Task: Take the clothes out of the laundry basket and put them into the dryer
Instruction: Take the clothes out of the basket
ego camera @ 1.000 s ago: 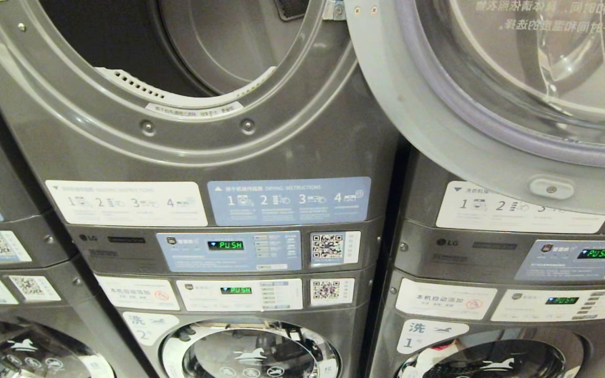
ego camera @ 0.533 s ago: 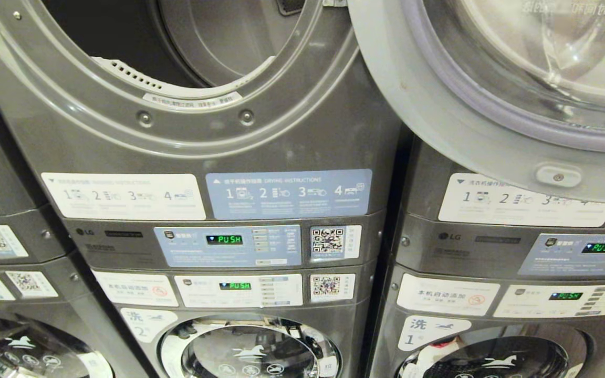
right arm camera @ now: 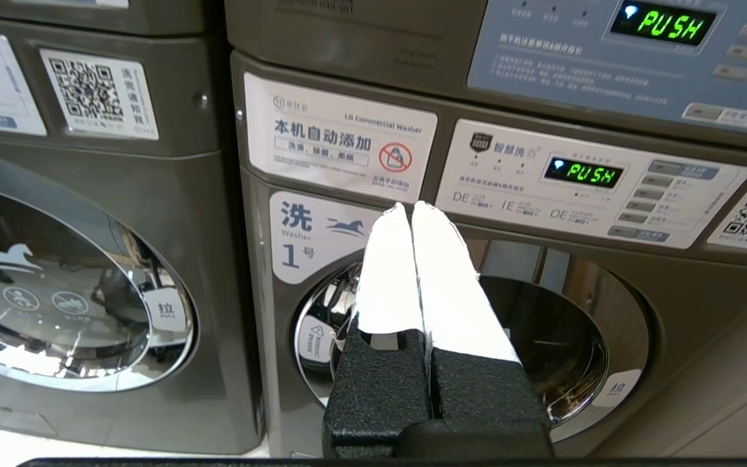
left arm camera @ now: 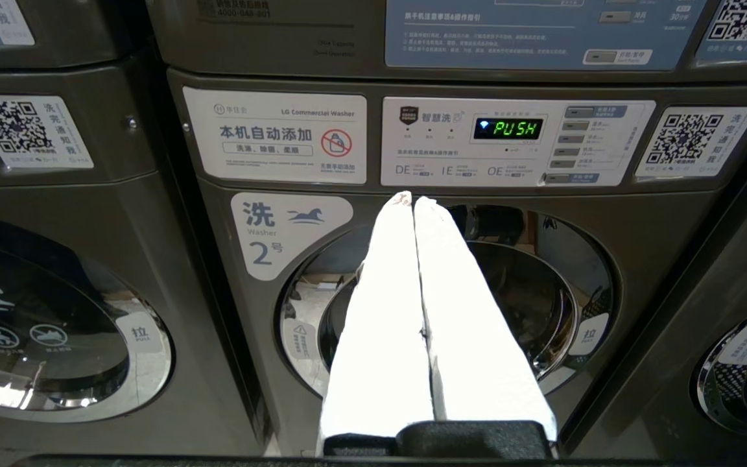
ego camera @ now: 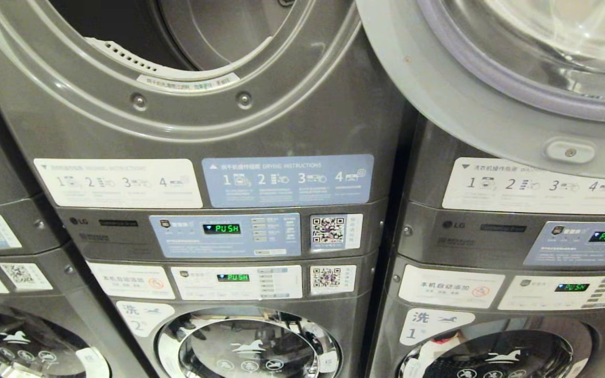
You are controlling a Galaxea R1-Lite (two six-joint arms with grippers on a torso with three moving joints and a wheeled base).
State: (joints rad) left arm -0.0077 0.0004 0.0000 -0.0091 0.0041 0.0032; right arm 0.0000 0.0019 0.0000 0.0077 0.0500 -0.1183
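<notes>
Dryer (ego camera: 260, 126): upper unit of the middle stack, straight ahead in the head view; its round opening (ego camera: 176, 37) is uncovered and the drum inside looks dark, with no clothes showing.
Dryer door (ego camera: 491, 105): swung open to the right, its grey ring and clear window overlapping the top of the right-hand stack.
Dryer panel (ego camera: 223, 234): blue, just below the instruction stickers, green display reading PUSH.
Washer 2 (left arm camera: 451, 311): lower unit of the middle stack, glass door closed, white panel above it also reading PUSH.
Washer 1 (right arm camera: 477, 350): lower unit of the right stack, door closed; something white and red is mirrored in its shiny rim in the head view.
Left gripper (left arm camera: 413, 200): held low in front of washer 2, white fingers pressed together, nothing between them.
Right gripper (right arm camera: 410, 207): held low in front of washer 1, white fingers pressed together, empty.
Laundry basket and clothes: in none of the views.
Arms: neither shows in the head view.
</notes>
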